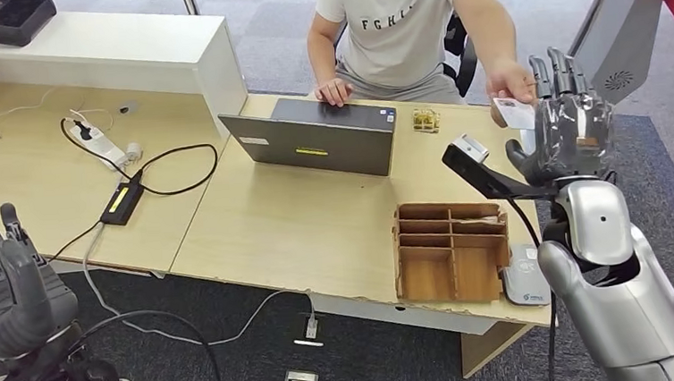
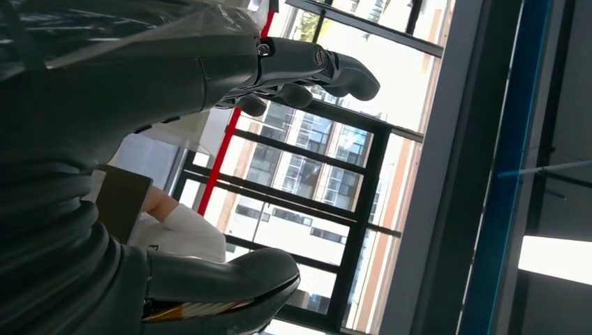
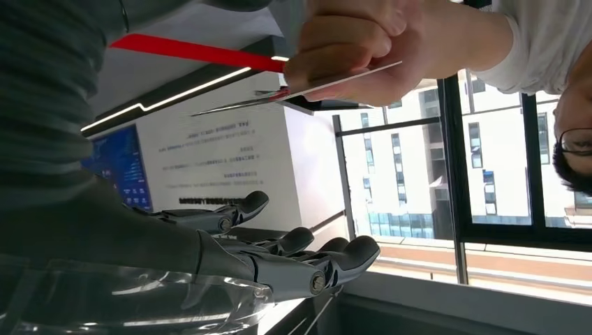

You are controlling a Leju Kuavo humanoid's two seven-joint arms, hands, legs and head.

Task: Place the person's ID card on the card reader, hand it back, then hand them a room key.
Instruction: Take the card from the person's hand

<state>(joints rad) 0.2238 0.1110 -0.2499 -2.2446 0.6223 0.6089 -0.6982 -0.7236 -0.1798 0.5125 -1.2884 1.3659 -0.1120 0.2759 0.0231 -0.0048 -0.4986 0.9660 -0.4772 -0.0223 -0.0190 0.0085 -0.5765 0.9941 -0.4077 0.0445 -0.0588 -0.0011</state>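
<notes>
Hanging out way left of the laptop (image 1: 316,138), the left hand (image 1: 8,285) is parked high, off the desk edge with its fingers apart and nothing in it, so it looks like it's just staying out of the way. Laptop's my landmark here: the person sits right behind it with one hand resting at its back edge. To the right of the laptop and nearer the robot sits the wooden organizer (image 1: 451,250), and just past that, at the table's corner, is a flat white pad that I'm guessing is the card reader (image 1: 525,287). Further right and higher up, the right hand (image 1: 567,130) is raised upright with its fingers spread, empty, basically waiting. The person's hand (image 1: 510,82) is pinching the ID card (image 1: 515,112) right by the thumb side of that palm; in the right wrist view the card hovers in front of the open palm, not touching yet. Handover hasn't landed, I'd say.
</notes>
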